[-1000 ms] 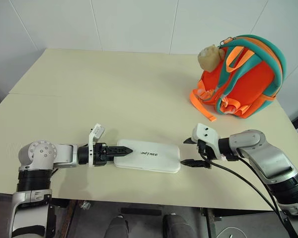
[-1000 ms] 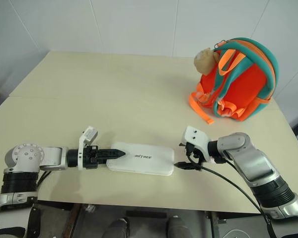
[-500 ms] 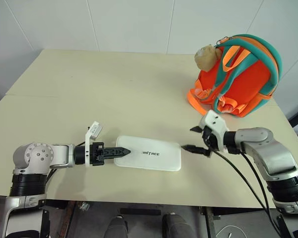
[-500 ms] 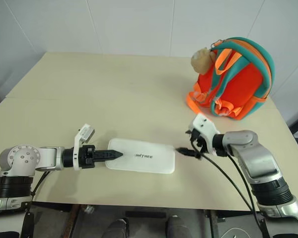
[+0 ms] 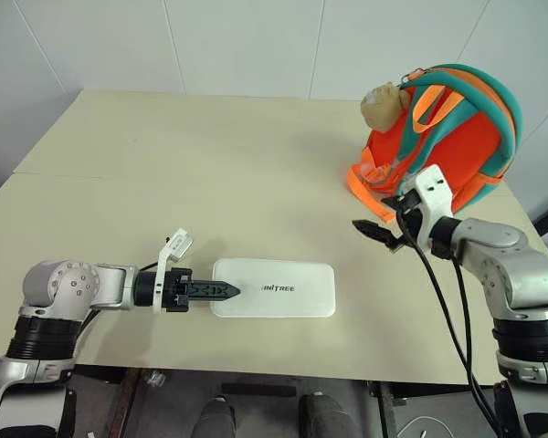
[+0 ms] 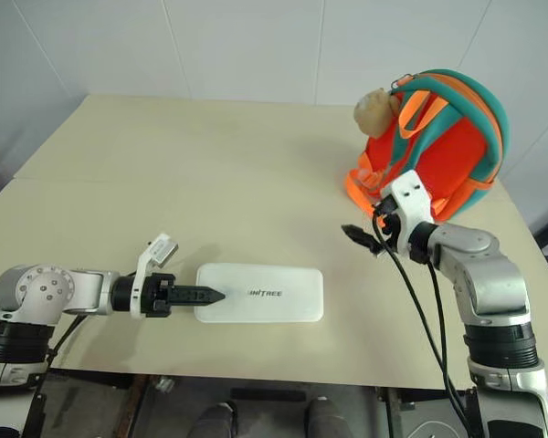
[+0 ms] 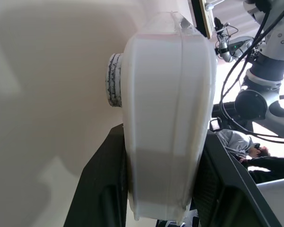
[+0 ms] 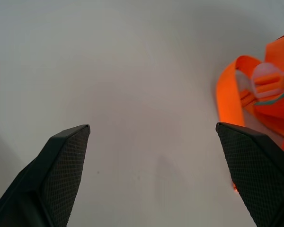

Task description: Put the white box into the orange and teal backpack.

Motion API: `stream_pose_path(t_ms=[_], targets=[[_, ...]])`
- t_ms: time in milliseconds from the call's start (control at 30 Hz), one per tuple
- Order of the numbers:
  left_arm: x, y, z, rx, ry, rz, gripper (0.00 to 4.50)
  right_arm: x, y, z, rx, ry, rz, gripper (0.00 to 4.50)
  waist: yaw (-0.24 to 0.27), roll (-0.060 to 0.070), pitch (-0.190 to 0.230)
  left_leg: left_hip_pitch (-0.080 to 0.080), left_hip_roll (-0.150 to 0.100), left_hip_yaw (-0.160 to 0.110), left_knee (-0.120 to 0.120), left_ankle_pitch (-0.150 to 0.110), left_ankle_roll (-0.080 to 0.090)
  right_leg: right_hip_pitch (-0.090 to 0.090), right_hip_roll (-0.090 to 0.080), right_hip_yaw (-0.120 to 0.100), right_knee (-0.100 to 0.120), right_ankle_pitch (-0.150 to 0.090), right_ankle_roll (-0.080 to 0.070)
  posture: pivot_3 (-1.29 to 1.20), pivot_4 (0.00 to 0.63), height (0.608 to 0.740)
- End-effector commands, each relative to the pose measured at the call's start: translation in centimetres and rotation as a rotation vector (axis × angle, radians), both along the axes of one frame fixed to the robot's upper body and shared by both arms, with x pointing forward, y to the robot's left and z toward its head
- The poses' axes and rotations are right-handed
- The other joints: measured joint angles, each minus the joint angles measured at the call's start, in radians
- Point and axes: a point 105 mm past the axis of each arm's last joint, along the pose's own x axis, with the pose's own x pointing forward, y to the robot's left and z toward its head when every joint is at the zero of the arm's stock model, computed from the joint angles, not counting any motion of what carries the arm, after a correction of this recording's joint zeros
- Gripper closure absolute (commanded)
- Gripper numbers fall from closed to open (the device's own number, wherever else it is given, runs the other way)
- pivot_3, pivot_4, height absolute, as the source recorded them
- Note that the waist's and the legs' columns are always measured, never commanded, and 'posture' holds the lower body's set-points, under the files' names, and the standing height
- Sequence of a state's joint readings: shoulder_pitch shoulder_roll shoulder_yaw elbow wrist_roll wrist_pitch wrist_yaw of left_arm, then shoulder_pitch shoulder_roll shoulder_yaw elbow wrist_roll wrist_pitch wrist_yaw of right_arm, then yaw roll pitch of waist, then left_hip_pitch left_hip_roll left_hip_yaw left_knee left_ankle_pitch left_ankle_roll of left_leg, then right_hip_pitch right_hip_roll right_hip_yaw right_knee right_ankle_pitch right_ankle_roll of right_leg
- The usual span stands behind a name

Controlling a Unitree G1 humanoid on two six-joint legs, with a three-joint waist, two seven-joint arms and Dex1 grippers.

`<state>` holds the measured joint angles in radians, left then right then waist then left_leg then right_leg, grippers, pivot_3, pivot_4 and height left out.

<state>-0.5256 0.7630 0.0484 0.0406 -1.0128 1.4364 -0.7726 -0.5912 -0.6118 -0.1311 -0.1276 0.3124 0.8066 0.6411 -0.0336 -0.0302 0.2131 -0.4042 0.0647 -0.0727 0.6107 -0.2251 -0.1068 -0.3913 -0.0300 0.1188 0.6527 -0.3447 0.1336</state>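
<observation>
1. Left gripper, nearest the table's front edge, lies low and level, with its black fingers closed on the short left end of the white box; the left wrist view shows one finger on each side of the box's rounded end.
2. White box, flat and long, lies with its length running across the cream table, close to the front edge. Small dark lettering sits at the centre of its top. Its right end is free, with nothing touching it.
3. Right gripper is farther back and to the right, raised above the table, well apart from the box's right end. Its two fingers stand wide apart with nothing between them, and its wrist view looks along them at bare tabletop.
4. An orange webbing strap lies on the table just beside the right gripper, trailing from the pack.
5. Orange and teal backpack stands upright at the far right of the table, just behind the right gripper, with teal padded trim arching over its top.
6. Beige plush toy hangs at the backpack's upper left side.
</observation>
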Motion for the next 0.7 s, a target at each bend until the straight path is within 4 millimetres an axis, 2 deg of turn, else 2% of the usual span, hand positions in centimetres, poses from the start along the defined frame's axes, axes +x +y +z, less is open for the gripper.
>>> stream_pose_path(t_ms=[33, 233, 333, 433, 600, 700], targets=[[1.1, 1.6, 0.1, 0.112, -0.076, 0.096, 3.13, 0.9, -1.6, 2.6, 0.088, -0.094, -0.12, 0.0, -0.001, 0.0, 0.0, 0.0, 0.0, 0.0, 0.0, 0.0, 0.0, 0.0, 0.0, 0.0, 0.0, 0.0, 0.0, 0.0, 0.15, 0.74], [1.5, 1.3, 4.0, -0.042, -0.211, 0.126, 3.15, 2.1, -3.3, 4.0, 0.176, -0.155, -0.24, 0.0, -0.007, 0.0, 0.0, -0.001, 0.0, 0.0, -0.002, 0.0, 0.0, -0.002, 0.0, 0.0, 0.0, 0.0, 0.0, 0.0, 0.15, 0.74], [1.6, 1.3, 5.2, -0.089, -0.247, 0.146, 3.23, 2.9, -4.5, 4.4, 0.197, -0.174, -0.319, 0.0, -0.01, 0.0, 0.0, -0.001, 0.0, 0.0, -0.003, 0.0, 0.0, -0.003, 0.0, 0.0, 0.0, 0.0, 0.0, 0.0, 0.15, 0.74], [1.7, 1.3, 5.5, -0.096, -0.256, 0.165, 3.23, 3.8, -5.7, 4.7, 0.204, -0.195, -0.381, 0.0, -0.017, 0.0, 0.0, -0.002, 0.0, 0.001, -0.006, 0.0, 0.0, -0.003, 0.0, 0.001, -0.001, 0.0, 0.0, 0.0, 0.15, 0.74], [1.7, 1.1, 5.7, -0.121, -0.261, 0.178, 3.23, 5.0, -5.5, 5.3, 0.236, -0.23, -0.375, 0.0, -0.022, 0.001, 0.001, -0.002, 0.0, 0.001, -0.011, 0.0, -0.001, -0.004, 0.0, 0.001, -0.004, -0.001, 0.0, 0.0, 0.15, 0.74], [1.9, 1.1, 6.1, -0.166, -0.263, 0.191, 3.23, 6.1, -4.2, 5.8, 0.253, -0.248, -0.326, 0.0, -0.027, 0.001, 0.001, -0.002, 0.0, 0.002, -0.013, 0.001, -0.001, -0.004, 0.0, 0.001, -0.006, -0.001, 0.0, 0.0, 0.15, 0.74]])
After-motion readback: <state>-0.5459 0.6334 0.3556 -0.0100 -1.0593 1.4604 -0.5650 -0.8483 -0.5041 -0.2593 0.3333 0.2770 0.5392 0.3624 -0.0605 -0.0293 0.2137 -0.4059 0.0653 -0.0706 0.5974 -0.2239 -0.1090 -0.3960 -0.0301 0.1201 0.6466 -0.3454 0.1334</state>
